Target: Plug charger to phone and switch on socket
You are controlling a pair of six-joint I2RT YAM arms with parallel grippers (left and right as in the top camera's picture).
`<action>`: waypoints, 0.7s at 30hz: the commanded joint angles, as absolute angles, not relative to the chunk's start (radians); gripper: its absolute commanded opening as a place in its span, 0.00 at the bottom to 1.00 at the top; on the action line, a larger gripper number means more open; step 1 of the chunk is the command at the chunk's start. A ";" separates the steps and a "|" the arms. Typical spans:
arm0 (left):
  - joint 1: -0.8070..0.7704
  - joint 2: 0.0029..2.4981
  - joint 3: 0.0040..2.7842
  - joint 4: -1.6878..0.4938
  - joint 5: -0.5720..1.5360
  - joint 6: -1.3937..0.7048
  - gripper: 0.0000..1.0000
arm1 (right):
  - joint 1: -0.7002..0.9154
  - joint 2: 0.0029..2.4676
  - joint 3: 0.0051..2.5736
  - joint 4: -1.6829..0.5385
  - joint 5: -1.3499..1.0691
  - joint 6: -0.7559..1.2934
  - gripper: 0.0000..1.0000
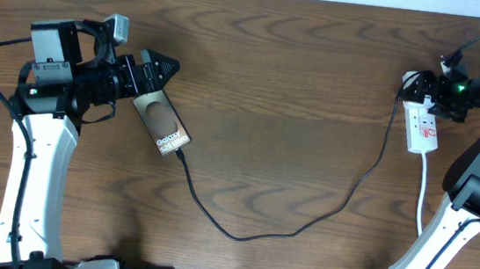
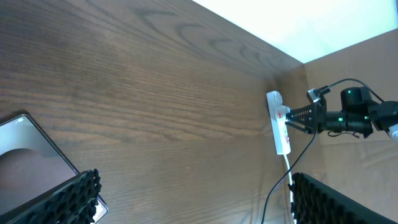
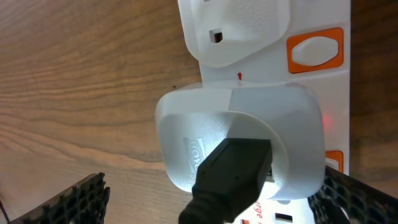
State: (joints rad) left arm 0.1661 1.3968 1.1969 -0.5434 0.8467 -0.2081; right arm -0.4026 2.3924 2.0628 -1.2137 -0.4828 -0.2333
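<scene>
across the middle of the table (image 1: 298, 78), find the charger (image 1: 239, 237): a long thin black lead running from the socket end at the right, sagging toward the near edge, then up to the bottom edge of the phone (image 1: 163, 118). treat as light, limp and springy; expect no push along its length. take hold just behind the connector tip (image 1: 181, 155), never mid-run. cannot tell from above whether fully seated or only touching the port.

at the left, locate the phone lying flat, screen up, set diagonally. handle as rigid and slick, probably quick to slide on the wood; brace by the long edges, off the screen. note the left gripper (image 1: 163, 65) over its far end, jaws spread wide, gripping nothing.

at the far right, locate the socket (image 1: 423, 126), a light plastic strip likely to skate when pressed. push straight down on the orange-rimmed switch (image 3: 314, 51). note the right gripper (image 1: 414, 89) spread wide astride the white adapter (image 3: 239, 143), pad contact unclear.

underneath, count on dark wood grain, smooth, flat and low in grip. beyond the far edge, make out only a pale backdrop (image 2: 323, 25) and a brown panel (image 2: 367, 62).
</scene>
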 commanded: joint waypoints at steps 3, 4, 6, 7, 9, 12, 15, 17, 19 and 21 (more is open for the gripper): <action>0.162 1.391 1.210 -0.546 0.841 -0.191 0.95 | -0.356 2.441 2.041 -1.229 -0.456 -0.183 0.99; 0.162 1.391 1.210 -0.546 0.841 -0.191 0.95 | -0.357 2.441 2.052 -1.234 -0.438 -0.169 0.99; 0.162 1.391 1.210 -0.546 0.841 -0.189 0.95 | -0.368 2.440 2.086 -1.255 -0.420 -0.147 0.99; 0.162 1.391 1.210 -0.546 0.840 -0.186 0.95 | -0.374 2.440 2.102 -1.262 -0.418 -0.139 0.99; 0.162 1.391 1.210 -0.546 0.832 -0.183 0.95 | -0.387 2.440 2.146 -1.280 -0.401 -0.110 0.99; 0.162 1.391 1.210 -0.550 0.825 -0.183 0.95 | -0.396 2.440 2.214 -1.314 -0.337 -0.075 0.99; 0.162 1.391 1.210 -0.561 0.818 -0.183 0.95 | -0.400 2.440 2.302 -1.385 -0.288 -0.076 0.99; 0.162 1.391 1.210 -0.563 0.818 -0.183 0.95 | -0.400 2.440 2.345 -1.430 -0.287 -0.075 0.99; 0.162 1.391 1.210 -0.564 0.818 -0.183 0.95 | -0.400 2.440 2.386 -1.468 -0.287 -0.075 0.99; 0.162 1.391 1.210 -0.565 0.818 -0.183 0.95 | -0.401 2.440 2.423 -1.510 -0.287 -0.076 0.99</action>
